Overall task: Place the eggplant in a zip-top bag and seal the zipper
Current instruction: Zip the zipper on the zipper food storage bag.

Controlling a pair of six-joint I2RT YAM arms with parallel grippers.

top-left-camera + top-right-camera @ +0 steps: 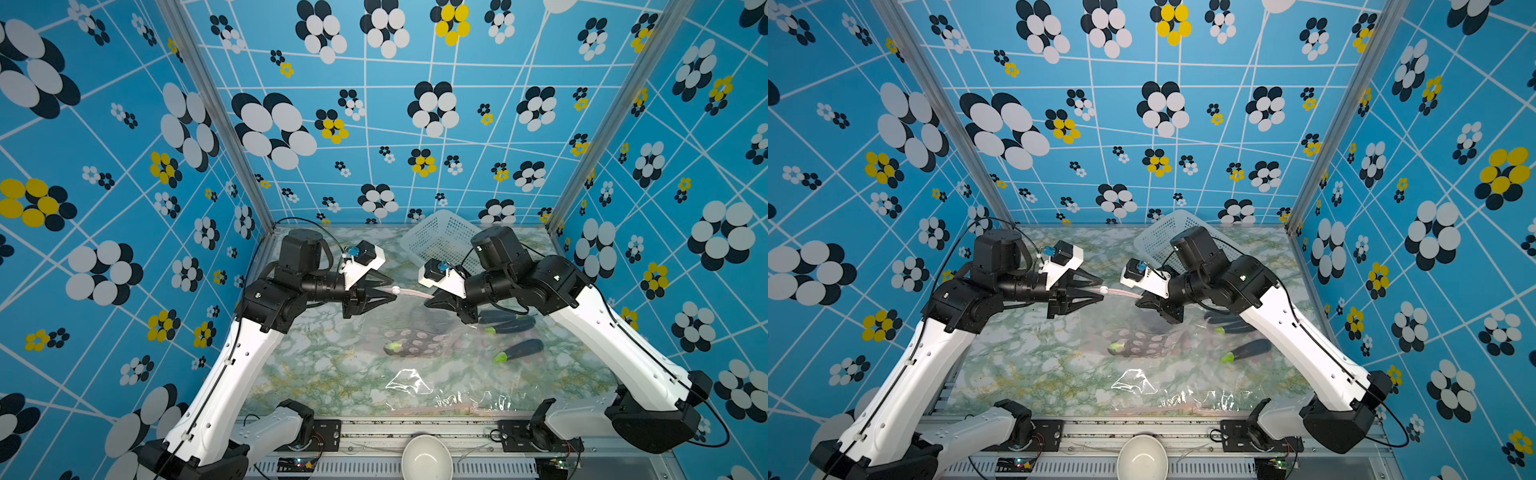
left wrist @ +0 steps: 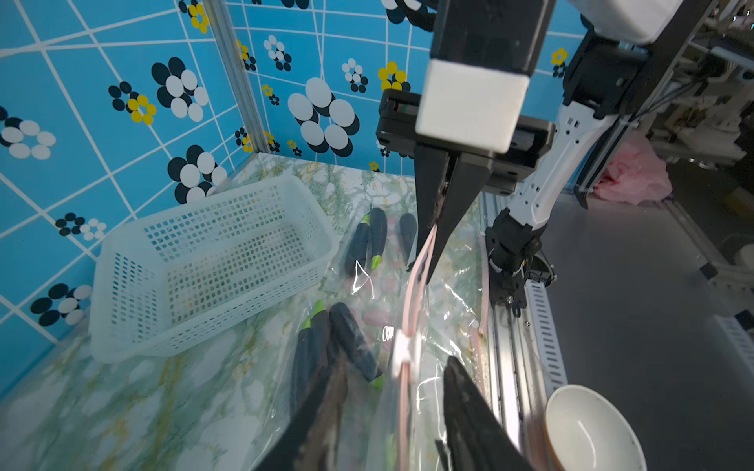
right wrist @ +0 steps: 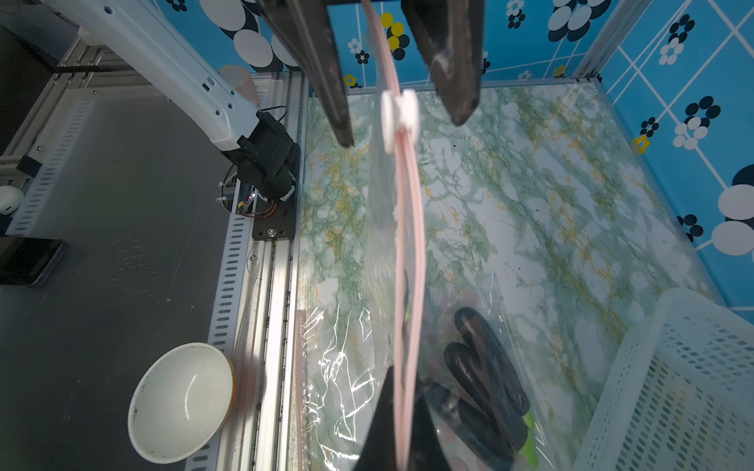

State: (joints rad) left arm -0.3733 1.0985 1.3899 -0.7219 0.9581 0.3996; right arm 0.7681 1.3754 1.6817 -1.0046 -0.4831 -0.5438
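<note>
1. Pink zipper strip (image 1: 415,293) of the zip-top bag (image 1: 436,332) is stretched in the air between the two arms. In both top views its long axis runs straight across from one gripper to the other.
2. The right gripper (image 1: 430,300) is clenched on one end of that strip and holds the bag up off the table (image 1: 316,374).
3. The left gripper (image 1: 390,288) is released. Its fingers stand apart on either side of the white slider (image 3: 400,116), which sits between them and looks untouched in the right wrist view.
4. The eggplant (image 1: 409,345) lies low in the hanging bag, below the strip and close to the table. Through the creased film I cannot tell for sure whether one dark body or more is inside.
5. More loose eggplants (image 1: 519,350) lie on the table towards the right arm.
6. From the slider towards the right gripper, the strip shows as two separate pink lines, so that stretch looks unsealed.
7. The left arm is much the nearer to the slider. The next move probably calls for its jaws to close on the slider and draw it along the strip's axis towards the right gripper, which anchors the far end.
</note>
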